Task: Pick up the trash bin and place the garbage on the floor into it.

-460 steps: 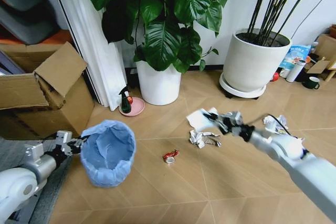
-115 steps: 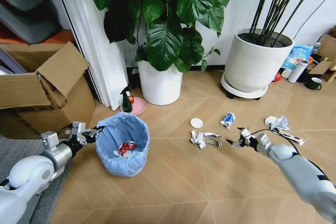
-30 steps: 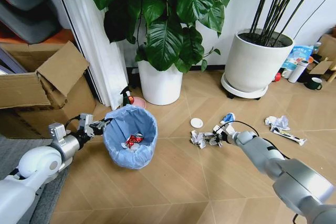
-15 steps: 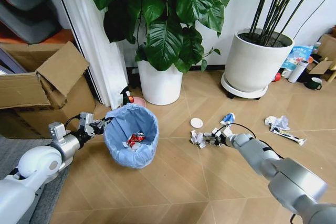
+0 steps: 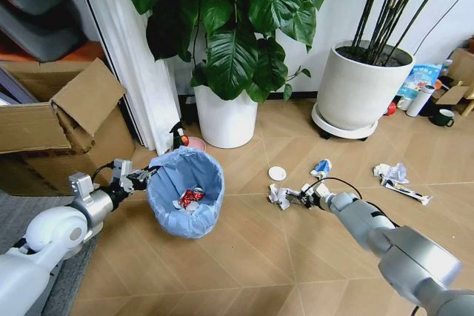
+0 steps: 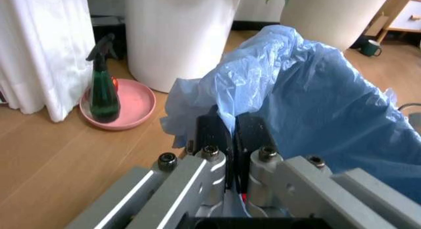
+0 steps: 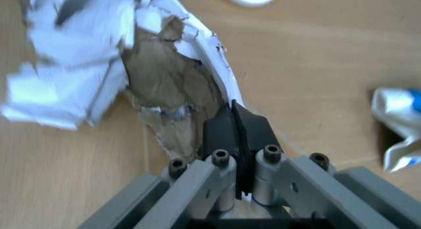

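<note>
Crumpled paper wad [image 5: 281, 196] pinched by right pincer [image 5: 305, 195]; left pincer [image 5: 141, 178] grips trash bin [image 5: 185, 190] rim

Herringbone wooden floor [image 5: 244, 257], crumpled white paper wad [image 5: 280, 196] lying on it pinched between the right fingertips [image 7: 231, 121], white round lid [image 5: 278, 173] and blue-white wrapper [image 5: 321, 166] just beyond them, another paper wad [image 5: 390, 174] well off to their right.

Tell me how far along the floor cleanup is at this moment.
Partly done. The bin, its rim pinched by the left gripper, already holds a red can. The right gripper is shut on the crumpled paper on the floor. Left: the white lid, blue-white wrapper, another paper wad and long wrapper.
</note>
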